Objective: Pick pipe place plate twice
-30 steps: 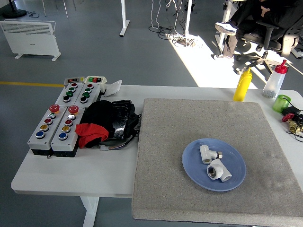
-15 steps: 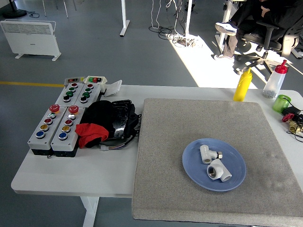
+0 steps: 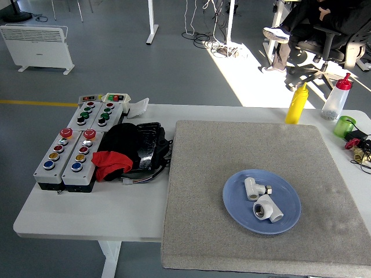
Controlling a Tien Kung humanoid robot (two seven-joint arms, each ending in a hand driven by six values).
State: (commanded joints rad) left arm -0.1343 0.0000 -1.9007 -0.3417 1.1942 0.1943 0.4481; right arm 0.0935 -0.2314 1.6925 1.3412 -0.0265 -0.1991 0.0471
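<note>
A blue plate lies on a grey mat at the right of the white table. Two white pipe fittings lie on the plate: one toward its far side, the other nearer the front. Neither robot arm nor hand is in view.
Grey button boxes stand at the table's left, with a black and red bundle of cloth and cables beside them. A yellow squeeze bottle, a clear bottle with a red cap and a green cup stand at the back right. A seated person is far behind.
</note>
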